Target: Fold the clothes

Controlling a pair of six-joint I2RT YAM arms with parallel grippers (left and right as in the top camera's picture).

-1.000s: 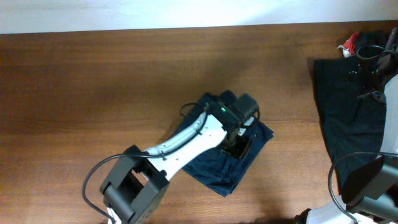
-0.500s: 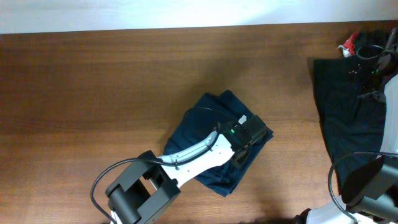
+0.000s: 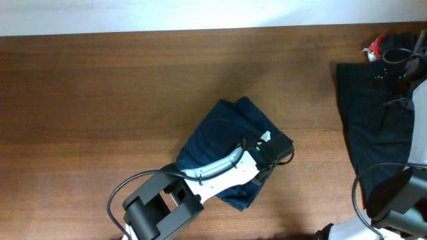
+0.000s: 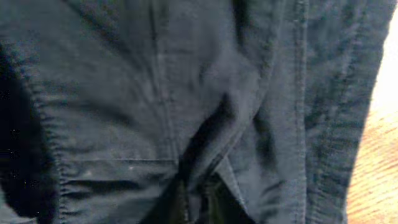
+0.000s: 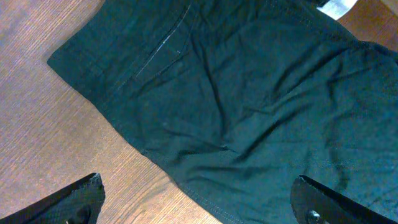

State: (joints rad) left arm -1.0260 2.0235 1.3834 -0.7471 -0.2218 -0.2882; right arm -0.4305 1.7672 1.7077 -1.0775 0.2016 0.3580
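Partway through 1 of 2. Pinches navy garment [image 3: 220, 130], roughly folded at centre of desk [image 3: 100, 100], in closed jaws of left gripper [image 3: 273, 150]. Hovers right gripper [image 5: 199, 202], jaws wide and empty, over unfolded black garment [image 3: 363, 120] at right edge.

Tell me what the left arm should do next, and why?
The left gripper sits low on the edge of the blue garment, where the wrist view shows fabric bunched in a crease. It should probably pull that edge outward to smooth it.
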